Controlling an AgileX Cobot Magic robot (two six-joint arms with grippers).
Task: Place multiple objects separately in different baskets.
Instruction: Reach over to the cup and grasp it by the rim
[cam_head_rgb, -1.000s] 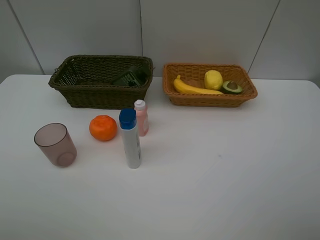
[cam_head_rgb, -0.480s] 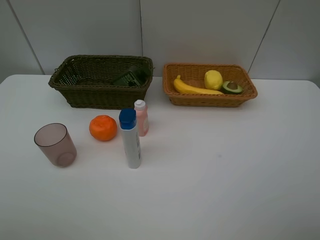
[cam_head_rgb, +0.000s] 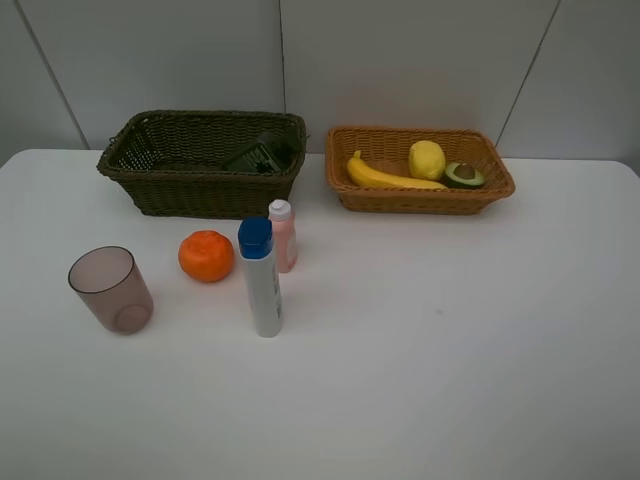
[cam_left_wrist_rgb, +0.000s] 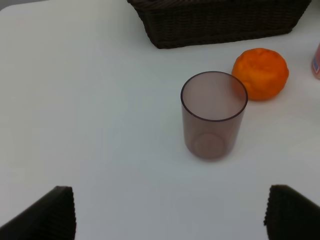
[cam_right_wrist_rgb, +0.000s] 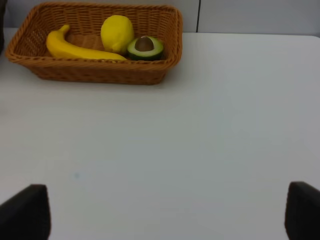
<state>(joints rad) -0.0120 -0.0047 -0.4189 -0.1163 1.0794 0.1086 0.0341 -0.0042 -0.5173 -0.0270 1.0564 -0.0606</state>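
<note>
The dark olive basket (cam_head_rgb: 200, 195) holds a dark green bottle (cam_head_rgb: 262, 153). In the orange-tan basket (cam_head_rgb: 420, 200) lie a banana (cam_head_rgb: 385, 177), a lemon (cam_head_rgb: 427, 159) and a halved avocado (cam_head_rgb: 464, 174). On the table in front stand an orange (cam_head_rgb: 206, 255), a small pink bottle (cam_head_rgb: 283, 236), a white blue-capped bottle (cam_head_rgb: 261, 278) and a mauve cup (cam_head_rgb: 110, 290). My left gripper (cam_left_wrist_rgb: 170, 215) is open, short of the cup (cam_left_wrist_rgb: 214, 115) and orange (cam_left_wrist_rgb: 261, 73). My right gripper (cam_right_wrist_rgb: 162, 212) is open, well back from the tan basket (cam_right_wrist_rgb: 100, 72). Neither arm shows in the high view.
The white table ends at a grey panelled wall just behind the baskets. The pink bottle's edge (cam_left_wrist_rgb: 316, 60) shows beside the orange in the left wrist view, with the dark basket (cam_left_wrist_rgb: 220, 22) beyond.
</note>
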